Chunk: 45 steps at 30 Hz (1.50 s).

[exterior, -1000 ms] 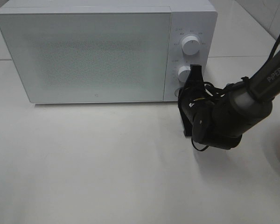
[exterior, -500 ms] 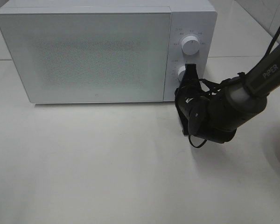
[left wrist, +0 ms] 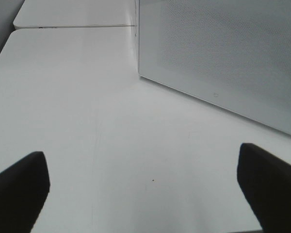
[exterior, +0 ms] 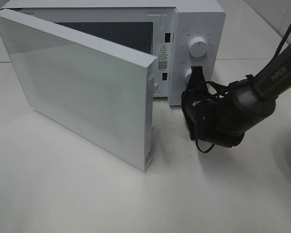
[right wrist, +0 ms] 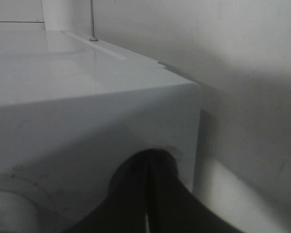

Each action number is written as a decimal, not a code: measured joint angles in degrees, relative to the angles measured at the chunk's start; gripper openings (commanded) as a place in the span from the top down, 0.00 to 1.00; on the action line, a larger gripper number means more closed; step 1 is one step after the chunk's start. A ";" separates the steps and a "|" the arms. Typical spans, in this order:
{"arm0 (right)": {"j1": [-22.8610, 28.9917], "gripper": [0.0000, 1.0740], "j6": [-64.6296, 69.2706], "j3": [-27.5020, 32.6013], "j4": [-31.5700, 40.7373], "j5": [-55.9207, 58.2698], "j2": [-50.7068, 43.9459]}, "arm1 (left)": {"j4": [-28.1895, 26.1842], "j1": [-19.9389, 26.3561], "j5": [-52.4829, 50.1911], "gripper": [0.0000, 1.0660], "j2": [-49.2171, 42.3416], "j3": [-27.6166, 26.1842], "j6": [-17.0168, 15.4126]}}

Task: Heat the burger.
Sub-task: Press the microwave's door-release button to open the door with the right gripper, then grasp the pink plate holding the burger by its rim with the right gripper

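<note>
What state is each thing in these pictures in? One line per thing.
microwave door: open, angled outward.
left gripper: open, holding nothing.
right gripper: shut, tips against the control panel.
burger: not in view.

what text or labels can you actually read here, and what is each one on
"PiPER": white letters on the right arm.
Sticker on the microwave frame beside the cavity: warning triangle and code square, print too small to read.
Markings around the upper dial and lower dial: too small to read.
Small mark on the door: too small to read.
Right wrist view: no text.
</note>
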 measured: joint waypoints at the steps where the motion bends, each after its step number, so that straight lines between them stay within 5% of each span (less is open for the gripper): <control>1: 0.00 1.00 0.00 0.00 0.00 0.00 0.00 | 0.00 0.00 0.00 0.06 0.00 0.00 0.00; 24: 0.40 1.00 3.44 6.13 -4.58 -2.06 -3.61 | 0.00 0.00 0.00 0.06 0.00 0.00 0.00; 45: 0.40 1.00 3.50 21.94 -9.11 3.72 -20.63 | 0.00 0.00 0.00 0.06 0.00 0.00 0.00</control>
